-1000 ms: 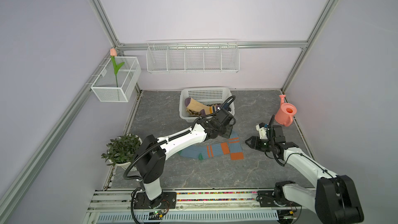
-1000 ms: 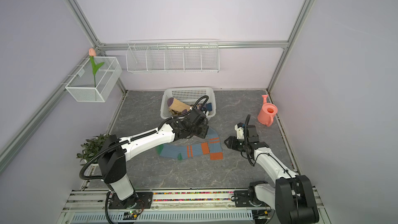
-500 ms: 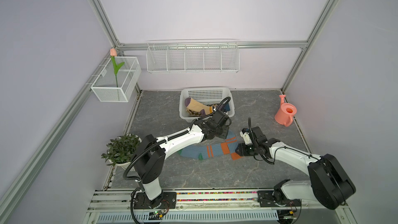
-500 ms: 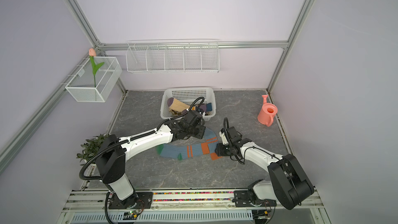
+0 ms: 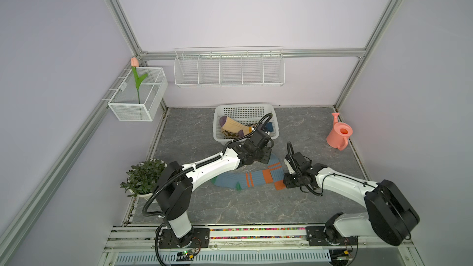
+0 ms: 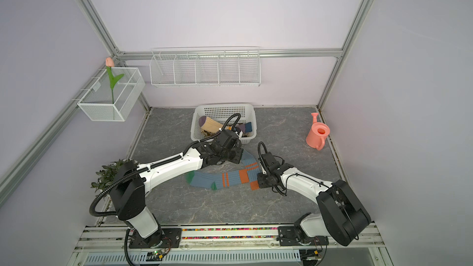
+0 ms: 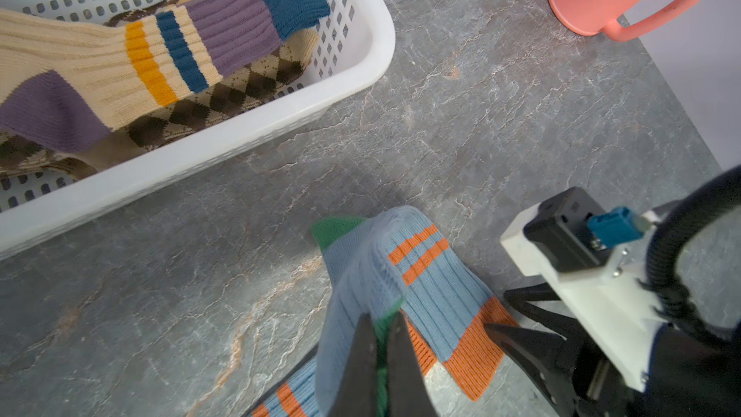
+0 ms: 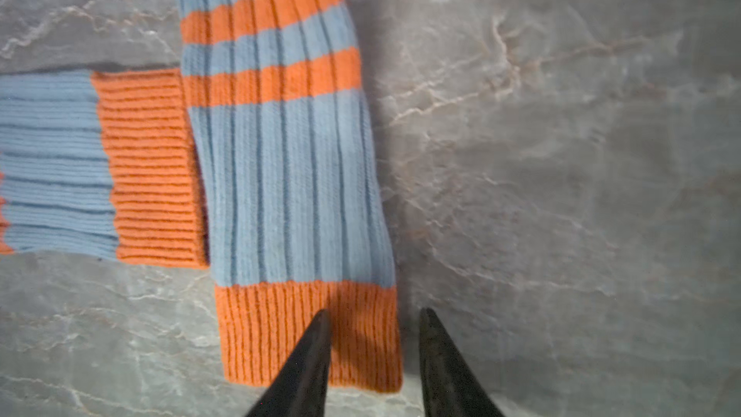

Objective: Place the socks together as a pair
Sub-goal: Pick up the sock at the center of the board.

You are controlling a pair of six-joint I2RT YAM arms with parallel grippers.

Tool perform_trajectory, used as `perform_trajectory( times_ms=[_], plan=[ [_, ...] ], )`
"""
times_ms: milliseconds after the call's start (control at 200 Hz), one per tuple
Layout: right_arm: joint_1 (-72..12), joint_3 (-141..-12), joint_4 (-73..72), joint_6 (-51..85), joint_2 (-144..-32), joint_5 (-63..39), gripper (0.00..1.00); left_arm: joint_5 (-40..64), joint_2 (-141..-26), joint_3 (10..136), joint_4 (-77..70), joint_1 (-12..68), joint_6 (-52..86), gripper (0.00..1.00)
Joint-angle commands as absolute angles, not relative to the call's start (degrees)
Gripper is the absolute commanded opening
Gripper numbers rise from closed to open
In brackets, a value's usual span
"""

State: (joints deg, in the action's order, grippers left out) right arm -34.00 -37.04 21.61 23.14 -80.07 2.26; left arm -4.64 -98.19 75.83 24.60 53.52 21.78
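Blue-grey sock A [image 5: 230, 179] lies flat mid-table on the grey tabletop [image 5: 307, 129], just near of the white basket [image 5: 244, 105], with its green toe to the left and its cuff to the right. Blue-grey sock B [image 5: 277, 174] is the match, with the same orange stripes. It is out of the basket too but sits at an angle to A. Its green toe end is lifted close to the basket and the leg runs near-right down to its orange cuff [image 8: 272, 330], which is flat on the table. A's cuff meets B's leg, and I can't tell if it tucks under. The left gripper [image 7: 381, 320] is clamped on B's toe end. The right gripper [image 8: 375, 314] has its jaws apart at the corner of B's cuff, one tip over the knit and one over bare table, with no grip visible. I'd say about halfway: the match is found and pulled, but not aligned. What's left for this pair is to pin or take the cuff, swing B parallel to A and lay it on or beside A, then let go. The cream striped sock [image 7: 120, 62] and brown argyle sock [image 7: 224, 102] sit in the basket, unpaired.
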Motion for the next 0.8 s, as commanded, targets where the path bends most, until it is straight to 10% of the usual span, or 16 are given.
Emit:
perform_trajectory(
  times_ms=[0, 230, 795],
  plan=[
    [-35.5, -37.2, 23.8, 23.0, -82.8, 3.9, 0.27, -5.0, -96.8, 75.3, 24.5, 53.2, 20.9, 0.00],
    [-35.4, -38.9, 26.8, 21.9, -78.4, 6.7, 0.09, -6.9, -94.1, 76.1, 27.1, 53.1, 20.2, 0.00],
    [-41.4, -54.2, 45.2, 13.5, -64.2, 5.1, 0.07, -8.2, -67.1, 64.9, 41.8, 53.1, 24.2, 0.00]
  ],
)
